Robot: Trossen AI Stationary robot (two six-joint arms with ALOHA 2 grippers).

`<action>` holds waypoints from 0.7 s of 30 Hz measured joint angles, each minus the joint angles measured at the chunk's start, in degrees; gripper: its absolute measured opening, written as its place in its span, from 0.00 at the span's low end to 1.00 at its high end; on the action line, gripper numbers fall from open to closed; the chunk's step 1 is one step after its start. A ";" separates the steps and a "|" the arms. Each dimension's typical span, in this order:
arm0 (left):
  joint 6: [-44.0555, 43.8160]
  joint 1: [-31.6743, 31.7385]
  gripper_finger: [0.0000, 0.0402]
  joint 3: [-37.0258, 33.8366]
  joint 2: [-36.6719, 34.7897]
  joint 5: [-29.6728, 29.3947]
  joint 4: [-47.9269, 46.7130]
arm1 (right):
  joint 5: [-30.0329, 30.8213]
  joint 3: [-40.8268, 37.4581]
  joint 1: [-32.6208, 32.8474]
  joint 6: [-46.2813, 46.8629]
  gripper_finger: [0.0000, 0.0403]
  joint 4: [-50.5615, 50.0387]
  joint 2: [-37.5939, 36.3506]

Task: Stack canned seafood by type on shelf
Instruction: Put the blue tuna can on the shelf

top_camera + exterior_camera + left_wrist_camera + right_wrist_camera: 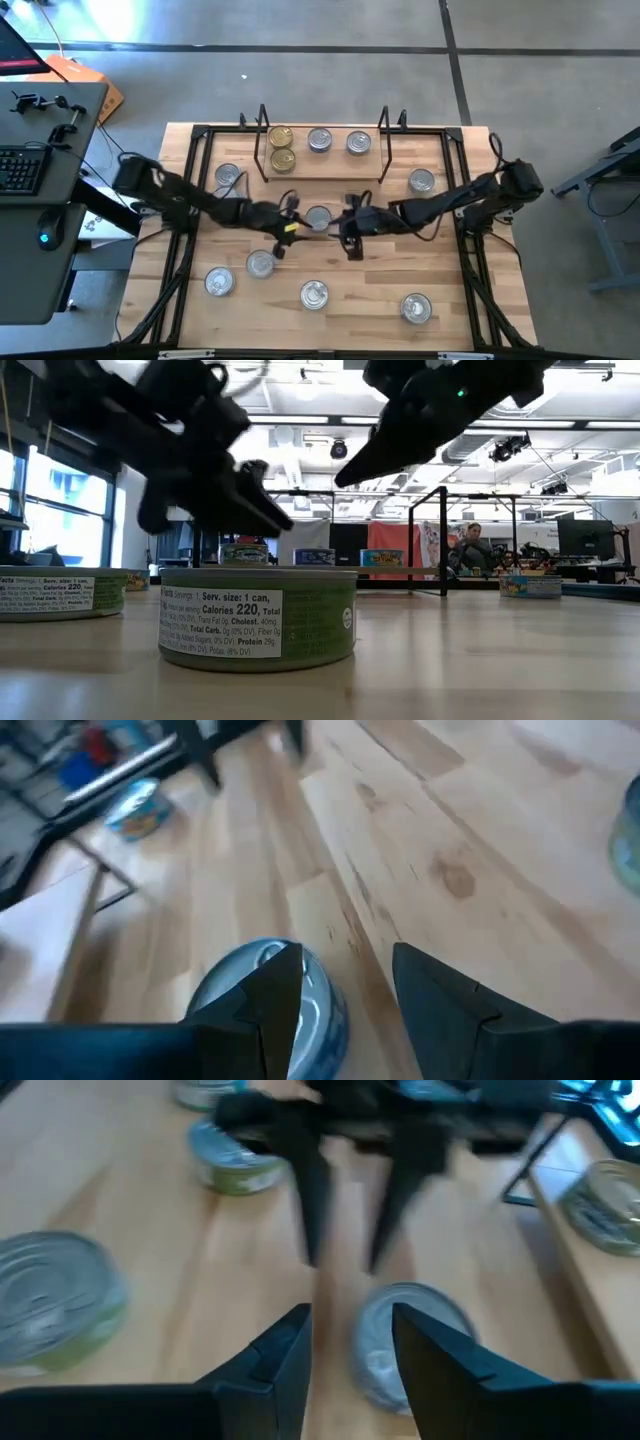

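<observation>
In the middle of the high view, the left gripper (290, 228) and right gripper (350, 232) both hang open beside one tin (318, 217), holding nothing.

table (450, 290): light-wood top, centre of frame | shelf (330, 167): wooden board in black rod frame, on table's upper middle | on shelf: two gold tins (281, 147) at left, two silver tins (339, 141) to their right | on table: silver-lidded tins (314, 294) scattered left, centre, right and lower edge
</observation>
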 joint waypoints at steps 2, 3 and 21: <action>2.51 2.38 0.38 1.78 3.38 4.02 0.09 | 0.00 0.00 1.64 0.42 0.32 -0.46 -0.01; 3.32 3.31 0.38 3.05 5.11 5.29 0.21 | 0.11 0.00 2.42 0.42 0.32 -0.47 0.01; 3.71 7.22 0.02 12.60 12.75 4.73 -12.48 | 18.03 -3.74 8.92 9.11 0.32 0.77 1.11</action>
